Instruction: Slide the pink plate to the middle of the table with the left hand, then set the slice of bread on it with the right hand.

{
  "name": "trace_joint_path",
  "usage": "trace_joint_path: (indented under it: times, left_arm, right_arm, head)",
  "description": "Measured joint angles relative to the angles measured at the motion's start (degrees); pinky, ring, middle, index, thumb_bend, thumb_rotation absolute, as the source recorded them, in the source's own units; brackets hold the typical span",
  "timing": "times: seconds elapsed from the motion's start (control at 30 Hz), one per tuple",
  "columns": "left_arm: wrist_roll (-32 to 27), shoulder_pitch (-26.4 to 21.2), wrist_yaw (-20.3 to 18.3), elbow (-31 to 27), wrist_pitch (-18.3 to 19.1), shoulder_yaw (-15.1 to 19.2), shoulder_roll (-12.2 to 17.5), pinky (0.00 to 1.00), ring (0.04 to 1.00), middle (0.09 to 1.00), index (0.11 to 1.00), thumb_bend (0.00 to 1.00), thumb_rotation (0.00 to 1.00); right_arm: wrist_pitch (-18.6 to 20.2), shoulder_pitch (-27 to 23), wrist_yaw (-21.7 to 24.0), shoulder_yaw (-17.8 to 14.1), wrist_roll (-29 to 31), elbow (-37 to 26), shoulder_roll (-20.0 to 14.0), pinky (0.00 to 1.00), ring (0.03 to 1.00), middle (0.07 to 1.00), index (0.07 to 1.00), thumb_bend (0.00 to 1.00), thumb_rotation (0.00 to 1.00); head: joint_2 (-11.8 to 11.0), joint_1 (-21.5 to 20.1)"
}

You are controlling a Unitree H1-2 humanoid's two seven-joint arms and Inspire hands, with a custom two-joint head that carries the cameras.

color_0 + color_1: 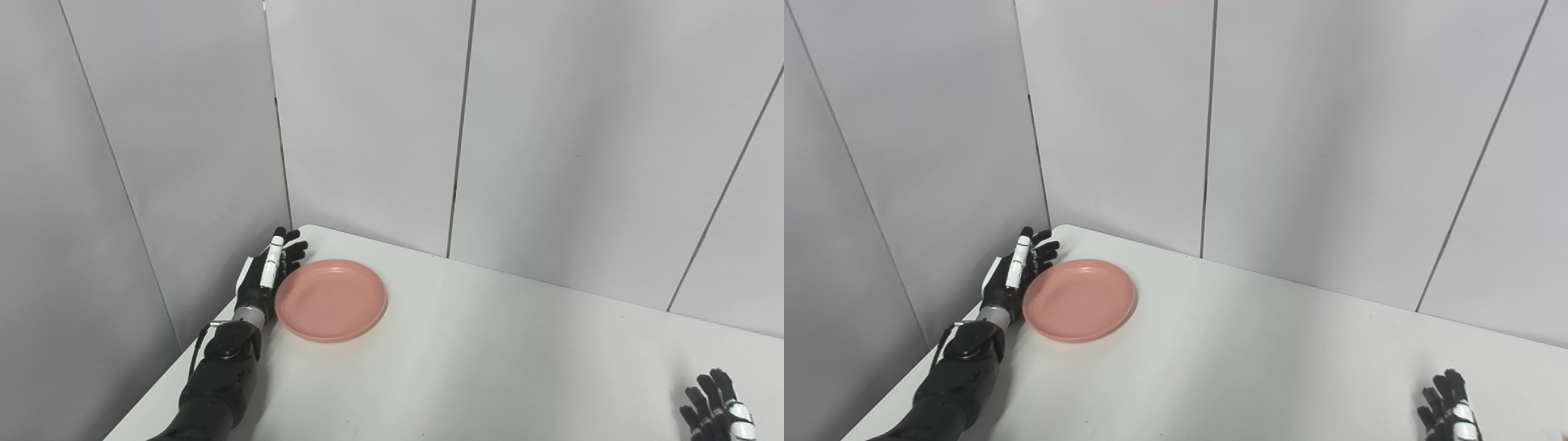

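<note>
Left eye view shows a pink plate (pixel 331 299) lying flat on a white desk (pixel 490 355), close to the far left corner. The left robot hand (pixel 264 275) is right beside the plate, on its left side. The hand stands on its edge with its fingers (pixel 293 250) stretched out straight toward the wall and a little apart. It holds nothing. Its palm faces the plate's left rim and seems to touch it or nearly touch it; which one is hard to tell. The black arm comes up from the bottom left of the picture, along the left edge of the desk.

The right robot hand (pixel 1448 407) is far from the plate, down at the bottom right corner. Only its upper part shows. Its fingers point up and are spread apart, and nothing is in it.

Most of the desk between the two hands is bare and white. Grey wall panels (pixel 367 122) stand behind the desk and along its left side.
</note>
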Motion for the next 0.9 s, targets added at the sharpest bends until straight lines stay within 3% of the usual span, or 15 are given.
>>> trace_joint_path:
  times: [0.37,0.6,0.9]
  left_arm:
    - [-4.24,1.3,-4.86,-6.28,2.67,0.17,-3.82,0.84,0.838,0.819,0.802,0.66,1.0]
    - [-4.87,2.49,-5.24,-9.42,3.55,0.05,-4.58,0.81,0.832,0.826,0.799,0.67,1.0]
    - [-5.82,3.62,-5.76,-11.28,4.06,-0.75,-7.75,0.82,0.824,0.823,0.814,0.7,1.0]
  right_arm:
    - [-1.07,-0.03,0.07,-0.19,0.15,0.12,-0.16,1.0,0.976,0.974,0.976,0.52,0.91]
    - [-1.12,-0.04,0.01,-0.19,0.12,0.18,-0.16,1.0,0.978,0.978,0.98,0.52,0.91]
    - [-1.12,-0.12,0.0,-0.23,0.13,0.17,-0.13,1.0,0.978,0.982,0.984,0.52,0.91]
  head:
    - [0.18,-0.09]
    - [0.18,-0.53]
    - [0.35,-1.05]
